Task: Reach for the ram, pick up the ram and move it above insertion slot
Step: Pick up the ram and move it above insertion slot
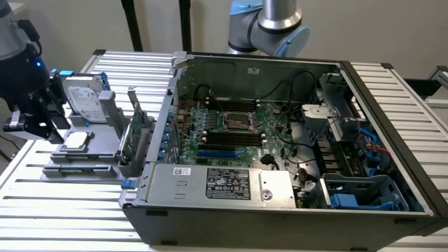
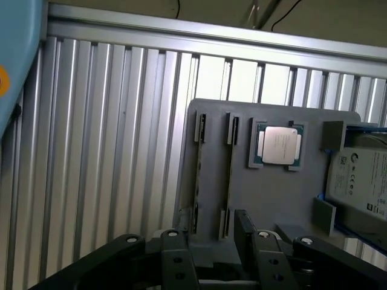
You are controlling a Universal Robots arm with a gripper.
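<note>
Wrist view: hand (image 2: 216,258) released and part open, ram (image 2: 230,175) just beyond it.

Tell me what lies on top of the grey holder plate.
A silver processor chip, a hard drive, an upright green card, and a thin stick on edge, likely the ram. The claw hides part of the plate.

Hard drive (image 1: 83,102), processor (image 2: 279,145), computer case (image 1: 280,227)
</note>
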